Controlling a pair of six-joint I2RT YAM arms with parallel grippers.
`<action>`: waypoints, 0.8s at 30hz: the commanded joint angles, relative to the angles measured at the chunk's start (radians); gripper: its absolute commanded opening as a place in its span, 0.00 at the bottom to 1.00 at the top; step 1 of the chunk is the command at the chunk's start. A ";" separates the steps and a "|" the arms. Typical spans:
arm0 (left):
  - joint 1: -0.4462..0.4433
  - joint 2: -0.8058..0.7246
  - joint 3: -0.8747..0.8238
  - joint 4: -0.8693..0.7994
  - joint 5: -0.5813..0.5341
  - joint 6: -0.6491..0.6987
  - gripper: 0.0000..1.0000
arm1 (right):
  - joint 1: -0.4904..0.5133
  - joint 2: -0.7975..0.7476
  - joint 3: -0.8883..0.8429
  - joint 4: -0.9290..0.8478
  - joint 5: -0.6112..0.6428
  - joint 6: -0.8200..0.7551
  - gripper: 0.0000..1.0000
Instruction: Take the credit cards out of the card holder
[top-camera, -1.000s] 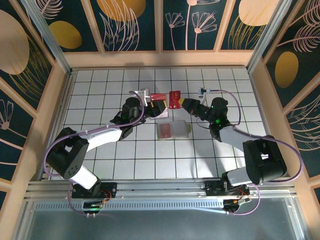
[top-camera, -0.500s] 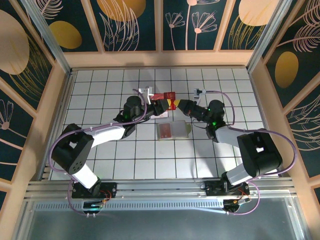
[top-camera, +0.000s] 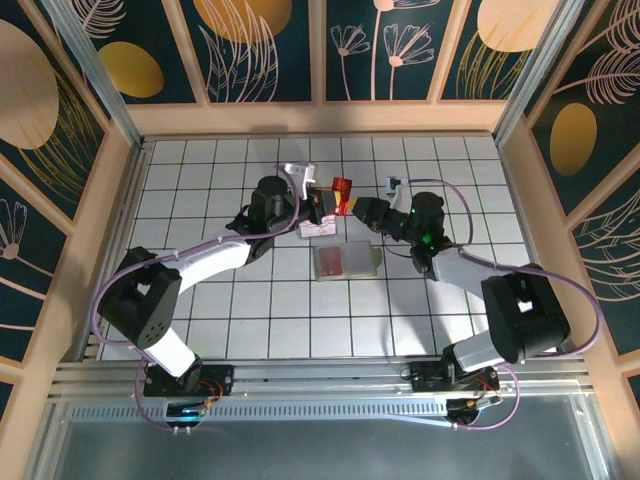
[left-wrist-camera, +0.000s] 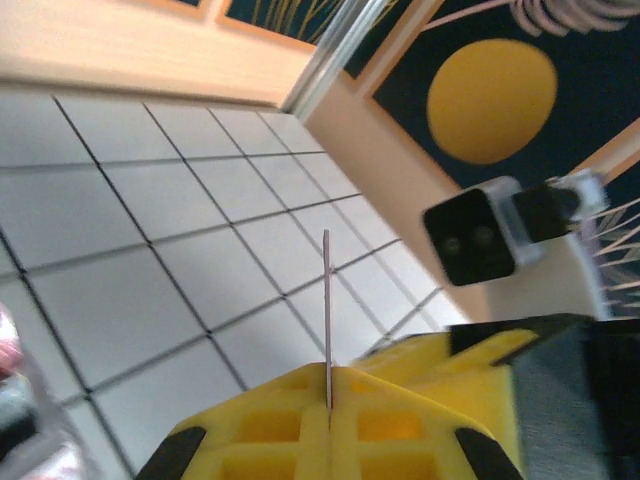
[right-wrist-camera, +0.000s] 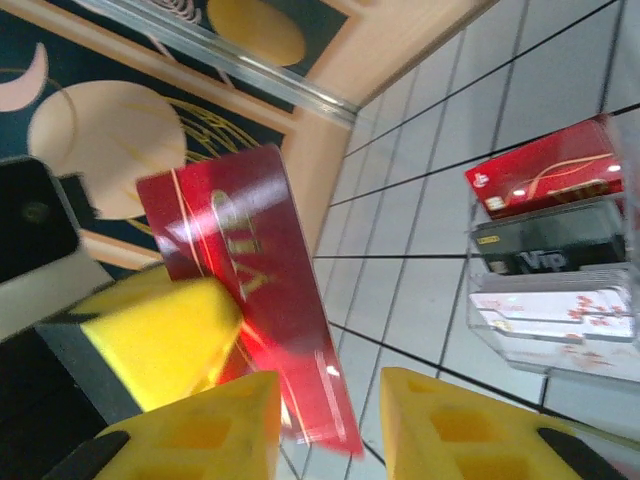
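One red credit card clenched in left end effector; right end effector released, straddling its lower edge.

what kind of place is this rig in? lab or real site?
Likely a lab test cell, not a real site: white gridded tabletop, boxed in by wood-framed decorative wall panels, with the left arm and right arm bolted to an aluminium rail.

The table is a white tiled top with dark grout and a wood rim at the back and sides. The card holder lies flat near the middle, with a dull red-brown card showing on its left part. Just past it, on the far side, sits a small clear-white box of cards.
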 joint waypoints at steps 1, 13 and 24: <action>0.012 -0.043 0.115 -0.319 -0.084 0.374 0.00 | 0.003 -0.097 0.070 -0.310 0.164 -0.177 0.37; 0.125 0.072 0.344 -0.653 0.008 0.964 0.00 | 0.003 -0.264 0.088 -0.592 0.483 -0.254 0.49; 0.212 0.367 0.679 -0.967 0.128 1.268 0.00 | 0.003 -0.351 0.085 -0.690 0.630 -0.241 0.56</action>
